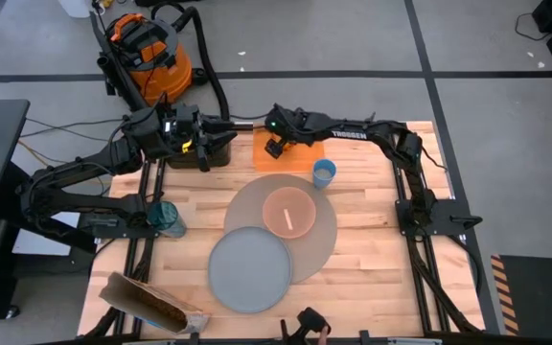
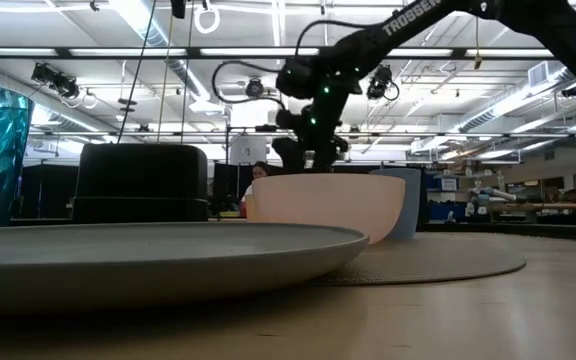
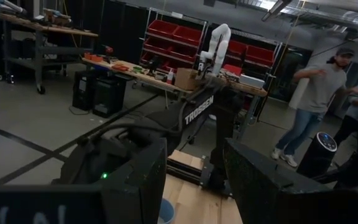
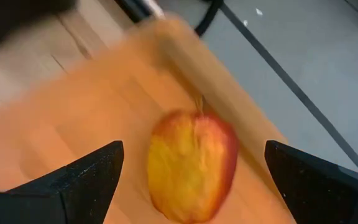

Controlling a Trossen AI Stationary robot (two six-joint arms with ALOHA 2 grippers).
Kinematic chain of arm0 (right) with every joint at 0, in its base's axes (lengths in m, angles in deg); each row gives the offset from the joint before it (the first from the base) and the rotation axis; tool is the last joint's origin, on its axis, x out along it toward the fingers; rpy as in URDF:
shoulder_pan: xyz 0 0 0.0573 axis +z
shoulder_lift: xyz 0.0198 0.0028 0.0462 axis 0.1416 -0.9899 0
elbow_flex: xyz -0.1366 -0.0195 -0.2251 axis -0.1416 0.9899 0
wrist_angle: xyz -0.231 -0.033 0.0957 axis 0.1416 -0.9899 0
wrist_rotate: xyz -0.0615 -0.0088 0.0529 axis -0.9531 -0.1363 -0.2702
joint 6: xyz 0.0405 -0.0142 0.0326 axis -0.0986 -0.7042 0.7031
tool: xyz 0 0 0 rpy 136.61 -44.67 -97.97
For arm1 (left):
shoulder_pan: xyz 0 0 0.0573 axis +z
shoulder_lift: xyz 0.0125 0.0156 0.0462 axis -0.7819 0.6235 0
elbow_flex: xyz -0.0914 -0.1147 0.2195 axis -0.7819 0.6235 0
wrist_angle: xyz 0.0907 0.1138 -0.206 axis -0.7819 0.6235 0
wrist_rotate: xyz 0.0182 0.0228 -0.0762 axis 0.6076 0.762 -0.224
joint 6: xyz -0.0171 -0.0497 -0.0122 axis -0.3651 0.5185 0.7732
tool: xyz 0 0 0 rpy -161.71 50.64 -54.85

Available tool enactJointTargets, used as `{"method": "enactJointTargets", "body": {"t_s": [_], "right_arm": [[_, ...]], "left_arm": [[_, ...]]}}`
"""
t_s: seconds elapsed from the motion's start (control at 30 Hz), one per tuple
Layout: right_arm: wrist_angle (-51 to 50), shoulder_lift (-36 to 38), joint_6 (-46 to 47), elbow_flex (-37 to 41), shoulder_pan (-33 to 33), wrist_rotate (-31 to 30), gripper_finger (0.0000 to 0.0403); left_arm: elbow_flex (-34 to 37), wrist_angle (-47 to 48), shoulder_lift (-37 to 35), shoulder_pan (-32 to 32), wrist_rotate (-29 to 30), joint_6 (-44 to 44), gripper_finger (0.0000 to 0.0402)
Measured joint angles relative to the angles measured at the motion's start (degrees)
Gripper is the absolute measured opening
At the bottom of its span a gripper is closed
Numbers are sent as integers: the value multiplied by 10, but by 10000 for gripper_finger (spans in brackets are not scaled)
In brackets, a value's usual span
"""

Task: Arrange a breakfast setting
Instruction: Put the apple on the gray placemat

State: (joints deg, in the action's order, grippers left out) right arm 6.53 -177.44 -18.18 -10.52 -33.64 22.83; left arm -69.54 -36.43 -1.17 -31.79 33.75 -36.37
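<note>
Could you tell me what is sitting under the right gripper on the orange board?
A red-yellow apple lies on the orange board, directly beneath the open right gripper, between its spread fingers. From above, the gripper covers the apple, so its underside cannot be seen.

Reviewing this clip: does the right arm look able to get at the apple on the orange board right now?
Probably yes. The right gripper hangs over the orange board with its fingers wide open, and the apple lies between them with nothing covering it.
</note>
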Motion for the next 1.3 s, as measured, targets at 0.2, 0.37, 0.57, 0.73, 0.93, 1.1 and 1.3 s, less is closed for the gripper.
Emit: {"method": "enactJointTargets", "body": {"t_s": [0.2, 0.37, 0.57, 0.73, 0.93, 1.1, 1.3], "right_arm": [[38, 0, -3, 54, -19, 50, 398], [52, 0, -1, 69, -33, 105, 397], [51, 0, 17, 70, -46, 200, 393], [40, 6, 73, 70, -44, 233, 389], [68, 26, 220, 70, -42, 226, 388], [81, 10, 297, 69, -40, 268, 387], [126, 12, 225, 68, -9, 230, 387]], "left_arm": [[0, 0, 0, 0, 0, 1, 167], [0, 0, 0, 0, 0, 5, 167], [0, 1, 0, 0, 0, 13, 167], [0, 1, 0, 0, 0, 15, 167], [0, 1, 0, 0, 0, 12, 167], [0, 1, 0, 0, 0, 8, 167], [0, 1, 0, 0, 0, 6, 167]]}}
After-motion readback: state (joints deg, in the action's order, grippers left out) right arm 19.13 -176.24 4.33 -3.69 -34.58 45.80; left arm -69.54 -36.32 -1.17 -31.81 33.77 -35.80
